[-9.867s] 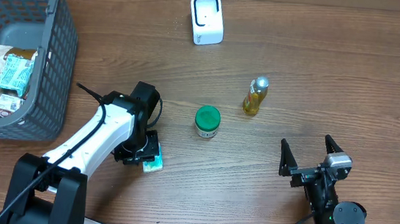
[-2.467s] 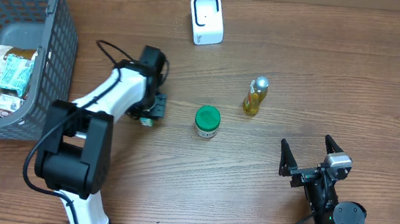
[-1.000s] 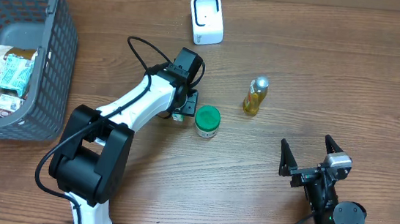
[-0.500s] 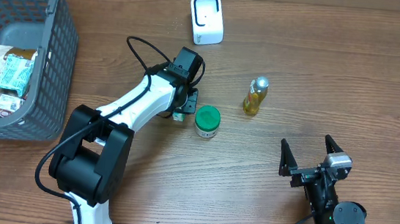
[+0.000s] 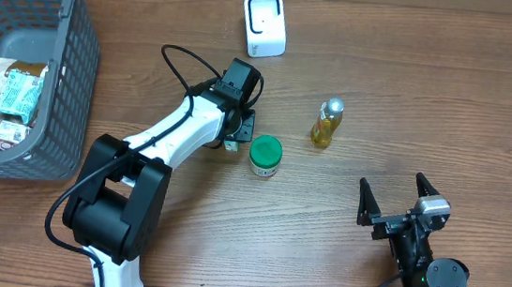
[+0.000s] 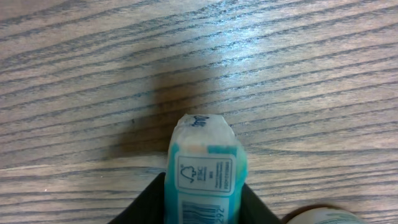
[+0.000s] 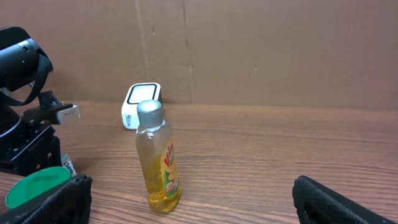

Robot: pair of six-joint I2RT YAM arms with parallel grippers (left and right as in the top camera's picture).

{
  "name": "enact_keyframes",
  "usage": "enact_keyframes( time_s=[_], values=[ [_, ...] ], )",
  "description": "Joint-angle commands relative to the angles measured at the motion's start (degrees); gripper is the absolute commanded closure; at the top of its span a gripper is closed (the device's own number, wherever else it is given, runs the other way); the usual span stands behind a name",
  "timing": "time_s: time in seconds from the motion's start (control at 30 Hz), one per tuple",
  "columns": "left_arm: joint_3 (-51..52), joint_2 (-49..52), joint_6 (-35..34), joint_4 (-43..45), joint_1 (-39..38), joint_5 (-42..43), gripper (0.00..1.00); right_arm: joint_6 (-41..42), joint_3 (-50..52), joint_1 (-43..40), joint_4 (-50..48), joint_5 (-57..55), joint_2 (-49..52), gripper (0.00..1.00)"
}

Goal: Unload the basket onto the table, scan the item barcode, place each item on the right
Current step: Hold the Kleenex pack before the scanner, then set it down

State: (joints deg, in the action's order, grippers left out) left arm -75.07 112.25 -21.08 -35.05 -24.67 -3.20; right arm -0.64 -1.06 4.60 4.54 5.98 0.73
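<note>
**Packet clamped beside the green-lidded jar**

Nearest the robot's base, the right end effector point(image 5: 392, 182) is held well above the bench point(image 5: 431, 85) at the right. Its two fingers are spread wide apart and nothing lies between them.

Farther in, near the middle of the bench, stands a small jar point(image 5: 265, 155) with a green lid. Just to its left is the left end effector point(image 5: 234, 139), reached across from the left side and clamped on a small white-and-teal packet point(image 6: 205, 174). In the left wrist view the dark fingers point(image 6: 146, 205) press both flanks of the packet. The face toward the camera shows a recycling mark, with the top of a barcode at the frame's lower edge. Whether the packet touches the wood or hangs just above it cannot be told.

To the right, a little farther back and well apart from the jar, a yellow bottle point(image 5: 328, 123) with a silver cap stands upright.

At the far edge sits the white scanner point(image 5: 265, 25). At the far left, a dark mesh basket point(image 5: 67, 69) holds several wrapped packs point(image 5: 13, 101).
</note>
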Motion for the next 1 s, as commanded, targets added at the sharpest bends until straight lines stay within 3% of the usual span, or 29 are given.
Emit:
enact_keyframes(
  time_s=[0.0,0.17,0.3,0.57,0.97],
  values=[
    [-1.05,1.01,-0.17,0.17,0.2,0.09,0.64,-0.26,0.61,-0.13,-0.26,-0.07,-0.57,0.0],
    [-1.55,0.98,-0.13,-0.83,0.37,0.07,0.52,-0.26,0.61,-0.13,-0.26,-0.07,-0.57,0.0],
    [-4.07,0.87,0.11,-2.58,1.51,0.31,0.49,-0.28,0.61,-0.13,-0.26,-0.07,-0.57,0.0],
    [-19.41,0.87,4.76,-15.15,2.58,0.24,0.37,-0.26,0.61,-0.13,-0.26,-0.07,-0.57,0.0],
    [-39.28,0.83,5.88,-34.64,3.15,0.15,0.36,-0.26,0.61,-0.13,-0.26,-0.07,-0.57,0.0]
  ],
)
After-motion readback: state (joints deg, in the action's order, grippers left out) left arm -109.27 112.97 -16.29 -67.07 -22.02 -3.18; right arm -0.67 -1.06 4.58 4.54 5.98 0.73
